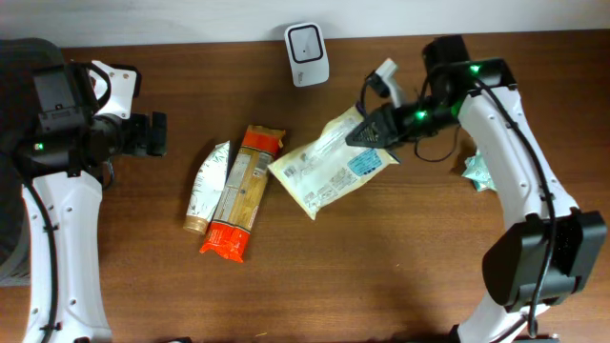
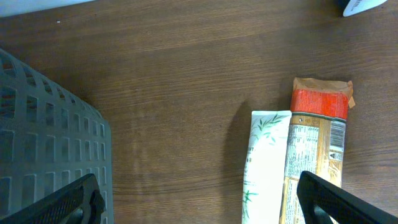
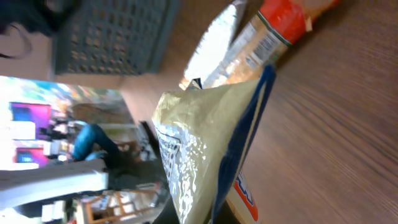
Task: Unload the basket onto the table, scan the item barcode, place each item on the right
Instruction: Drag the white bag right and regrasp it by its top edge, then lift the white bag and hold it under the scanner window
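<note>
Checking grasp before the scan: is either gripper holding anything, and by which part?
Right gripper is shut on the cream foil pouch with a blue label, pinching its upper right edge in the overhead view. Left gripper is open, holding nothing.

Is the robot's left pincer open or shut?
Open. In the left wrist view, the left pincer has its two black fingers far apart at the bottom corners, gripping nothing.
</note>
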`<state>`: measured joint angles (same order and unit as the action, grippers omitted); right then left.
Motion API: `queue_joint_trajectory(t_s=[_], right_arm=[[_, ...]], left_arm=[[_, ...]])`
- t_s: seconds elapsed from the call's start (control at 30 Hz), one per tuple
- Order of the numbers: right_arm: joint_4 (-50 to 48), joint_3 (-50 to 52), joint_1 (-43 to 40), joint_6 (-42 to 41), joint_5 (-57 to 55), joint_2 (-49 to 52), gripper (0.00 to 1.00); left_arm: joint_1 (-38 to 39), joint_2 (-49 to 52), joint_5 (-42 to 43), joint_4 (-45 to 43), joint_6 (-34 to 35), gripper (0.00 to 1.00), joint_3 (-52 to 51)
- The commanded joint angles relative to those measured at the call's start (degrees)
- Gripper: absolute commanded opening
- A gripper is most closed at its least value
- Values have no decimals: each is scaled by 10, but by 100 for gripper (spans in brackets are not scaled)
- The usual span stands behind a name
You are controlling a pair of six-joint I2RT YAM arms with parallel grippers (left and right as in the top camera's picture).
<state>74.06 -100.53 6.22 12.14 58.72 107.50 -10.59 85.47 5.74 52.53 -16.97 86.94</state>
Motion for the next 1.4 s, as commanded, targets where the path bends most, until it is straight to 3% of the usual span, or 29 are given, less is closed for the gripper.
queue_joint_trajectory(t_s=[0.0, 0.2, 0.4, 0.53, 0.63, 0.73, 0.9, 1.0, 1.27, 1.37], right_arm=[[-1, -17, -28, -7, 118, -18, 4], [-5, -18, -111, -69, 170, -18, 4], [-5, -23, -128, -78, 154, -18, 4], [-5, -109, -82, -144, -44, -18, 4], [1, -240, 9, -189, -289, -18, 4], [-18, -308, 90, -183, -521, -18, 4], [-163, -310, 193, -86, -812, 16, 4], [-283, -310, 212, 5, -913, 67, 4], [-578, -310, 215, 301, -985, 242, 4], [-635, -310, 215, 344, -985, 278, 4]], left_arm=[[-2, -9, 4, -1, -7, 99, 3], [-2, -9, 4, -1, -7, 99, 3], [-2, -9, 4, -1, -7, 99, 3], [-2, -9, 4, -1, -7, 99, 3], [-2, -9, 4, -1, -7, 99, 3], [-2, -9, 4, -1, -7, 99, 3], [-2, -9, 4, -1, -7, 99, 3], [-2, -9, 4, -1, -7, 99, 3], [-2, -9, 4, -1, -7, 99, 3], [-2, -9, 4, -1, -7, 99, 3]])
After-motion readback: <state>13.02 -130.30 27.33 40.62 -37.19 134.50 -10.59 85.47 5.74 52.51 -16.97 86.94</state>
